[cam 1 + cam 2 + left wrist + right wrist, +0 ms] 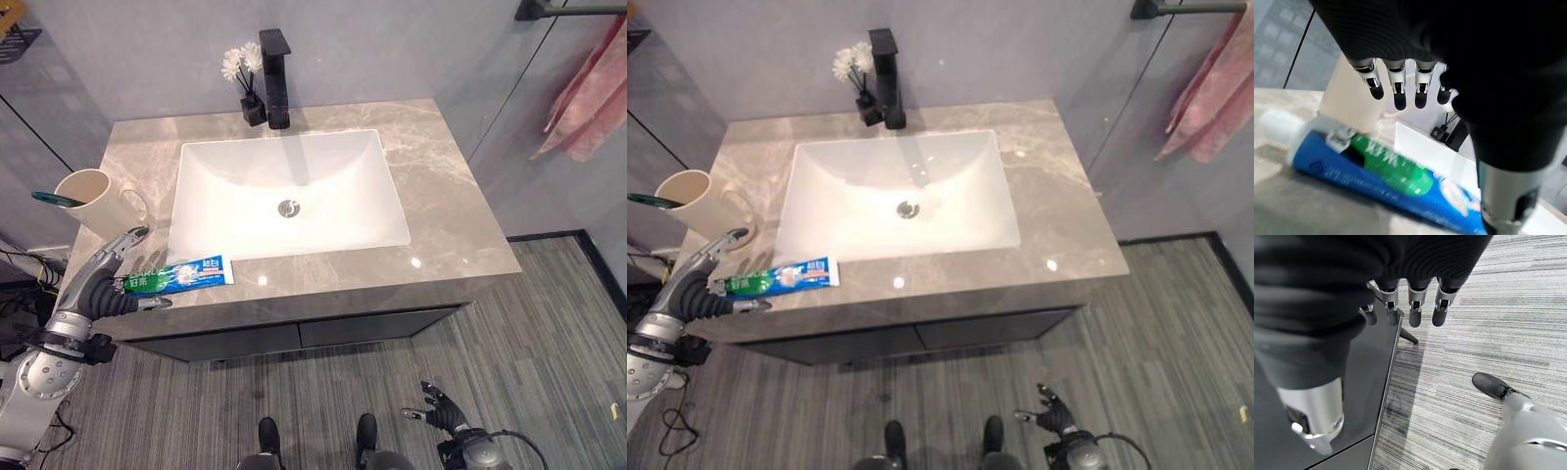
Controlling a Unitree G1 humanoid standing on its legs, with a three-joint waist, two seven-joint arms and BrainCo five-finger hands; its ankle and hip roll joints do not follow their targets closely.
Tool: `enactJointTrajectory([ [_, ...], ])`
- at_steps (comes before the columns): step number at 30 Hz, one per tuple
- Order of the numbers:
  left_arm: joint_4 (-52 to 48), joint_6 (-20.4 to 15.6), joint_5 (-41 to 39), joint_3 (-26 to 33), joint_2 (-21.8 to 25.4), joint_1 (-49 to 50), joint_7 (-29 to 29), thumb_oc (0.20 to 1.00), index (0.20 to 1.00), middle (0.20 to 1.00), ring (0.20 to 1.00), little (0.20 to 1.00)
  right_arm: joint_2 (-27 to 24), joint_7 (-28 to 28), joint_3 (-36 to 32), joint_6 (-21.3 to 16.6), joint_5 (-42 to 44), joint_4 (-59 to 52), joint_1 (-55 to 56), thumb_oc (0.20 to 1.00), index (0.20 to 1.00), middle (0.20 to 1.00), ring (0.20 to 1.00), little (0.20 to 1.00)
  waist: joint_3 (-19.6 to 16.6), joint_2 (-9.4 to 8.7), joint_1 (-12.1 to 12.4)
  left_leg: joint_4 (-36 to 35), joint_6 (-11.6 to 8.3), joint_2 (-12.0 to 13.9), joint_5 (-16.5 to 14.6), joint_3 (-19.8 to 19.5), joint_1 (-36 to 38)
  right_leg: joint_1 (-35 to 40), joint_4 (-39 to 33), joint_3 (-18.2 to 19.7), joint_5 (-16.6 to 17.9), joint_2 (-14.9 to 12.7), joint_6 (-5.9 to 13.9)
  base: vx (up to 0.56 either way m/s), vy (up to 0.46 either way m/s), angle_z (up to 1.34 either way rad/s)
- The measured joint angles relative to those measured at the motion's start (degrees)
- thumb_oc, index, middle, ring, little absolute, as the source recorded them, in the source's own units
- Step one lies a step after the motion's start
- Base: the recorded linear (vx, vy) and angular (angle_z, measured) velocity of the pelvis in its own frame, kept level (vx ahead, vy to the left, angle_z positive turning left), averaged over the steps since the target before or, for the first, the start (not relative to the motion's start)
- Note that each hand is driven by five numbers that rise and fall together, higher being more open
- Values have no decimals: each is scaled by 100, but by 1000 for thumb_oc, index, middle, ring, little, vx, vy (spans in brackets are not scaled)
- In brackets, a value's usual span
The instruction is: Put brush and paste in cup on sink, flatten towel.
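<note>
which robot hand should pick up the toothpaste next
Left. The left robot hand is open right over the toothpaste, beside the cup. The right robot hand hangs low by the floor.

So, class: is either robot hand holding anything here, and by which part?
Nothing is held. The left hand hovers open over the cap end of the toothpaste tube lying on the counter; the right hand hangs open.

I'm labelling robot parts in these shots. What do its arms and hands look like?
Both arms are silver-grey metal. The left hand and right hand wear dark ribbed covers over back and wrist, with silver fingers ending in dark rounded tips.
</note>
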Motion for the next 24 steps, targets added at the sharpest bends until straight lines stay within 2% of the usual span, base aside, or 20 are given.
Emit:
enactJointTrajectory([
  [16,32,51,240,4,7,-75,44,1000,1000,1000,1000,1000,-37,-13,-1,-1,0,-2,-101,1000,1000,1000,1000,1000,149,-129,2,1,-5,-2,6,-14,-198,-189,0,-30,-2,-2,4,0,0,0],
  [17,32,51,251,4,7,-86,44,884,884,884,884,884,-37,-14,-1,-1,0,-3,-101,1000,1000,1000,1000,1000,154,-132,0,1,-5,-1,6,-12,-199,-192,0,-29,-2,-1,4,0,0,0],
  [18,32,52,252,4,7,-102,44,592,592,592,592,592,-37,-15,-1,-1,0,-4,-101,1000,1000,1000,1000,1000,166,-135,1,1,-5,0,6,-11,-198,-193,0,-28,-2,0,4,0,0,0],
  [19,33,47,253,3,7,-105,43,420,420,420,420,420,-37,-16,-1,-1,0,-4,-102,1000,1000,1000,1000,1000,174,-138,0,0,-5,1,6,-10,-199,-194,0,-26,-2,1,4,0,0,0],
  [20,32,36,253,0,7,-88,38,200,200,200,200,200,-39,-18,-1,-1,0,-3,-99,1000,1000,1000,1000,1000,183,-142,0,1,-5,1,6,-10,-198,-193,0,-25,-3,1,4,0,0,0],
  [24,127,11,257,-12,2,-245,227,200,200,200,200,200,-46,-19,-1,-2,1,-4,-135,1000,1000,1000,1000,1000,207,-171,46,0,-10,4,9,2,-201,-208,-1,0,0,4,5,1,0,-1],
])
